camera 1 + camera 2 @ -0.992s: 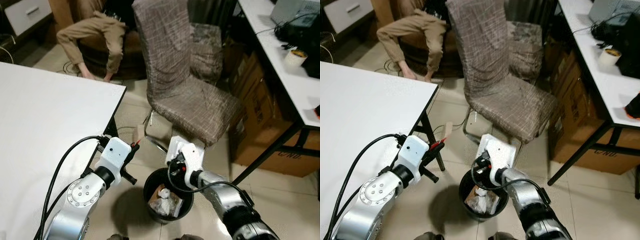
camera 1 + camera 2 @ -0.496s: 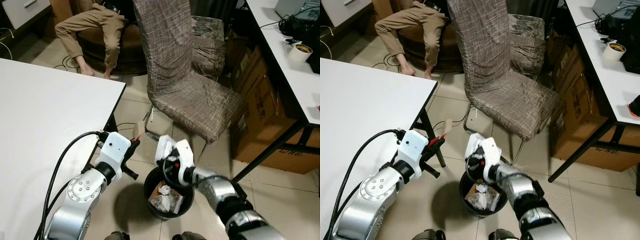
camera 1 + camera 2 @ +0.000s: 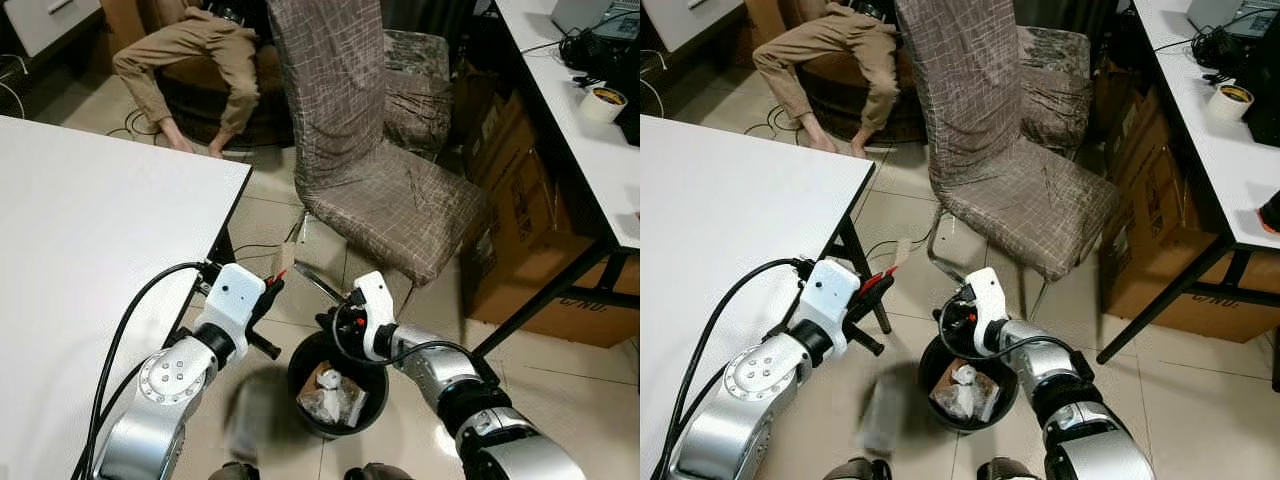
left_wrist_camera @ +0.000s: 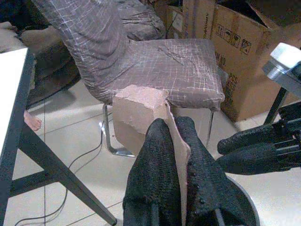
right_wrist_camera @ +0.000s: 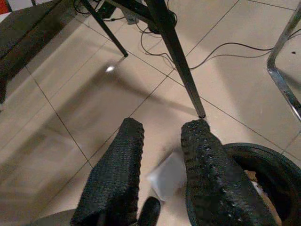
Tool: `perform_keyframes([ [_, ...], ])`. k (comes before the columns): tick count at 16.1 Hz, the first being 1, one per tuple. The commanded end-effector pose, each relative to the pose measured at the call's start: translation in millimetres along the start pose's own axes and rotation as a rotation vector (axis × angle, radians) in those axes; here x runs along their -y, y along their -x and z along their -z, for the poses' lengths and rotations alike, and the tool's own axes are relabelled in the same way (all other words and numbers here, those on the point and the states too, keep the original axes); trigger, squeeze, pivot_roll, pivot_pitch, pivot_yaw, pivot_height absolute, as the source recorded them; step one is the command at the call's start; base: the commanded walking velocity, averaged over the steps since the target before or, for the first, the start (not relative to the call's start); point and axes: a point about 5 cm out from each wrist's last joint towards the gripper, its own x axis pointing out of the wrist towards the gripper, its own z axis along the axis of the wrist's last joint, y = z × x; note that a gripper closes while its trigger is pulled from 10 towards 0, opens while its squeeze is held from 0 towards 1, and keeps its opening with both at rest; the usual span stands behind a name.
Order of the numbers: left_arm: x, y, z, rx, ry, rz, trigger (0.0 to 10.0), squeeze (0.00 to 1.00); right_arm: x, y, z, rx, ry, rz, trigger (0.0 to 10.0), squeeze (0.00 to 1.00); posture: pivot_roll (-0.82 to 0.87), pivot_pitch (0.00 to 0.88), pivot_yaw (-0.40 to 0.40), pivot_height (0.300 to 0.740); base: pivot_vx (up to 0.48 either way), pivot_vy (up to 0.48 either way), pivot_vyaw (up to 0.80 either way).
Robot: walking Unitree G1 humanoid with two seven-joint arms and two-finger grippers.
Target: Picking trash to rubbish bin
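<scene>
Left pincer (image 4: 175, 141) clamps torn cardboard (image 4: 141, 117); right pincer (image 5: 162, 155) apart above a blurred, perhaps plastic, scrap (image 5: 169, 176).

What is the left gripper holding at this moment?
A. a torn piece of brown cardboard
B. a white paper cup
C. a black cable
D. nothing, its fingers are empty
A: in the left wrist view the left gripper has its two black fingers closed on a torn piece of brown cardboard, in front of the chair.
</scene>
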Motion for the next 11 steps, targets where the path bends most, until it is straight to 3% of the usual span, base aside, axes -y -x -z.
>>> perform_keyframes([
  [1, 2.2, 0.7, -2, 0.003, -0.004, 0.007, 10.0, 0.0, 2.8, 2.0, 2, -0.003, 0.008, 0.009, 10.0, 1.0, -0.16, 0.146, -0.048, 0.74, 0.0, 0.0, 0.0],
  [4, 1.1, -2.6, -3, 0.009, -0.004, 0.005, 10.0, 0.0, 8.7, 8.4, 6, 0.011, 0.003, 0.025, 10.0, 1.0, -0.17, 0.139, -0.04, 0.74, 0.0, 0.0, 0.0],
  [5, 2.8, -5.3, 0, 0.011, -0.002, 0.009, 10.0, 0.0, 10.3, 11.1, 8, 0.021, 0.008, 0.032, 10.0, 1.0, -0.18, 0.092, -0.041, 0.74, 0.0, 0.0, 0.0],
  [9, 17.2, -29.6, 10, -0.002, 0.034, 0.035, 10.0, 0.0, 16.1, 32.1, 3, 0.099, 0.056, 0.118, 10.0, 1.0, -0.19, 0.072, -0.054, 0.74, 0.0, 0.0, 0.0],
  [10, 31.4, -42.3, 30, -0.062, 0.044, 0.084, 10.0, 0.0, 13.0, 53.2, 17, 0.047, 0.171, 0.126, 10.0, 0.0, -0.22, 0.075, -0.038, 0.74, 0.0, 0.0, 0.0],
  [11, 38.2, -48.3, 36, -0.079, 0.052, 0.114, 10.0, 0.0, 10.5, 65.1, 24, 0.029, 0.216, 0.125, 10.0, 0.0, -0.23, 0.079, -0.035, 0.74, 0.0, 0.0, 0.0],
])
